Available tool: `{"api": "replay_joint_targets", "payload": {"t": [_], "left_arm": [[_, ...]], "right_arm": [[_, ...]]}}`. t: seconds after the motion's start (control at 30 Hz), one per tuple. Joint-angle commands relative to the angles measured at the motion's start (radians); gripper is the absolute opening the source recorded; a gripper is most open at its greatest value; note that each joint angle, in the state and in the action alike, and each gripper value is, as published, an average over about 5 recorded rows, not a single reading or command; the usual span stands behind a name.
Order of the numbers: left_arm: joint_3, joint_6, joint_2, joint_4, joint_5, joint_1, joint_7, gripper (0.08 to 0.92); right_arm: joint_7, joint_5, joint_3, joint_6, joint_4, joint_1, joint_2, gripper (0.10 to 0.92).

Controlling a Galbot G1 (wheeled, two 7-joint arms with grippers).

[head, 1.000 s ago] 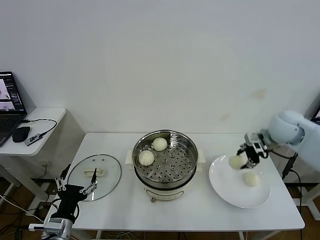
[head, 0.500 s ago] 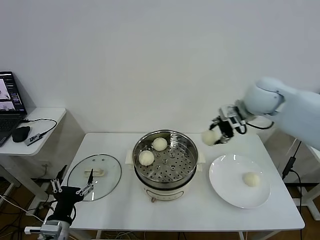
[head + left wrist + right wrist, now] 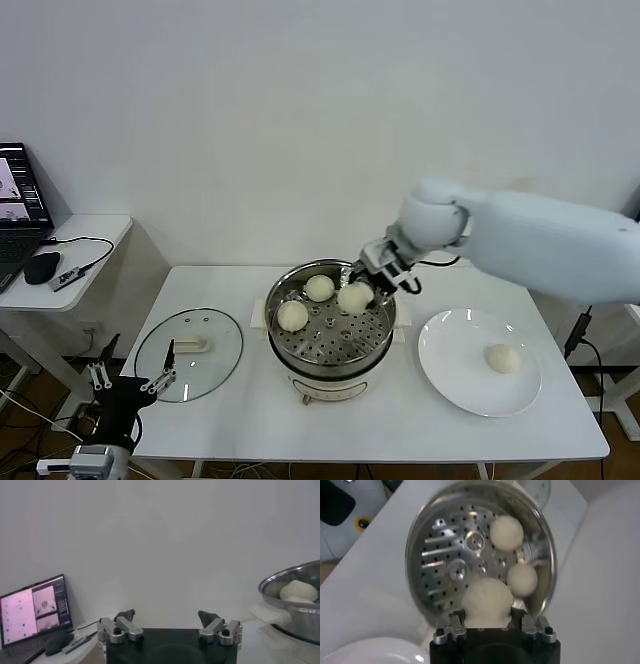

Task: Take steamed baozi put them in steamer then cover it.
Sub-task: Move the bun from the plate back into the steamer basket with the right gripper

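Note:
The steel steamer [image 3: 331,318] stands mid-table on its cream base. Two baozi lie on its perforated tray, one at the back [image 3: 319,288] and one at the left [image 3: 292,315]. My right gripper [image 3: 358,293] is shut on a third baozi [image 3: 354,298] and holds it over the tray's back right part. In the right wrist view this baozi [image 3: 486,600] sits between the jaws above the tray [image 3: 450,565], with the other two [image 3: 506,532] [image 3: 522,579] beyond it. A fourth baozi [image 3: 502,358] lies on the white plate [image 3: 460,380]. My left gripper [image 3: 128,385] is open and empty, raised well above table height off the table's left front.
The round glass lid [image 3: 189,353] with a cream handle lies flat on the table left of the steamer. A side table [image 3: 70,245] at far left carries a laptop [image 3: 20,212], a mouse and cables. A white wall is close behind.
My right gripper carried a baozi from the plate up and left to above the steamer's tray. My left gripper rose slightly at the front left.

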Motion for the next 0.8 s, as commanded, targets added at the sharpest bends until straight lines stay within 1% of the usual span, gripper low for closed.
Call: {"api": "replay_joint_targets", "payload": {"t": [0.03, 0.27, 0.53, 0.8], "left_arm": [[-0.010, 0.000, -0.005, 0.002, -0.001, -0.004, 0.000, 0.823], [-0.005, -0.001, -0.010, 0.009, -0.003, -0.010, -0.001, 0.823], [-0.006, -0.002, -0.009, 0.017, -0.004, -0.013, -0.002, 0.823], [-0.002, -0.003, -0.011, 0.020, -0.004, -0.016, -0.002, 0.823]], "right_arm": [[0.020, -0.115, -0.070, 0.198, -0.012, -0.048, 0.143, 0.580], [0.006, -0.225, -0.092, 0.286, -0.034, -0.063, 0.160, 0.585], [0.008, -0.260, -0.087, 0.319, -0.040, -0.088, 0.159, 0.585], [0.018, -0.251, -0.074, 0.307, -0.044, -0.094, 0.164, 0.585]]}}
